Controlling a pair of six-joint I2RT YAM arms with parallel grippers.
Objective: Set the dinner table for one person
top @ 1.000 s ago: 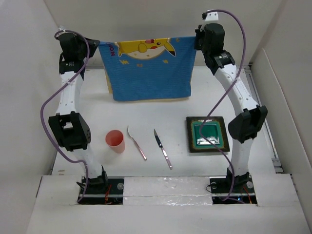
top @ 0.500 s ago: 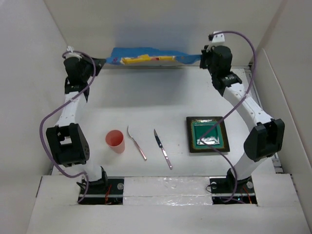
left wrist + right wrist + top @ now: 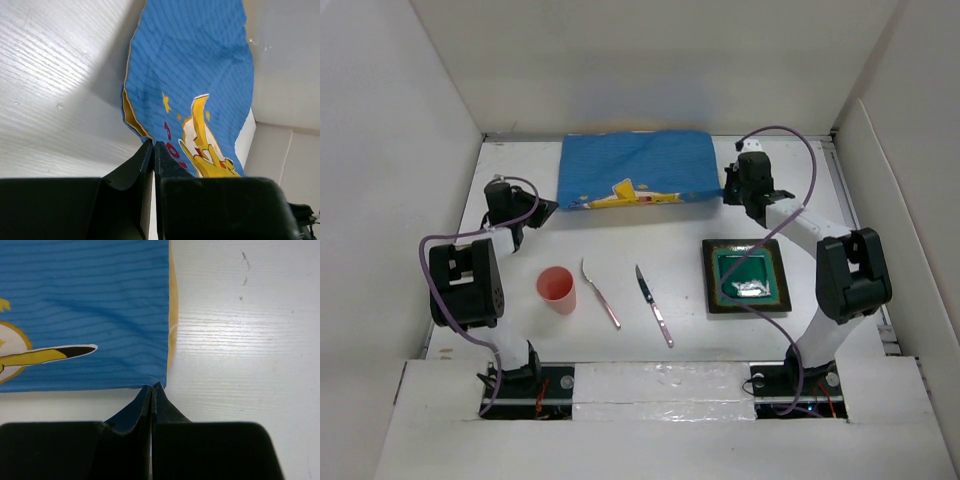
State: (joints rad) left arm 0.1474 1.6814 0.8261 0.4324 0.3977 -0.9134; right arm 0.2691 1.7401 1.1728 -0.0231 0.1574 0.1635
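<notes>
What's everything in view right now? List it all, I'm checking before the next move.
table: one, white, under everything
placemat: one, blue with yellow cartoon print, far middle of the table
cup: one, pink, near left, upright
fork: one, silver with pinkish handle, right of the cup
knife: one, silver with dark blade, right of the fork
plate: one, square, green with dark rim, near right
left gripper: one, black, shut on the placemat's left near corner
right gripper: one, black, shut on its right near corner
</notes>
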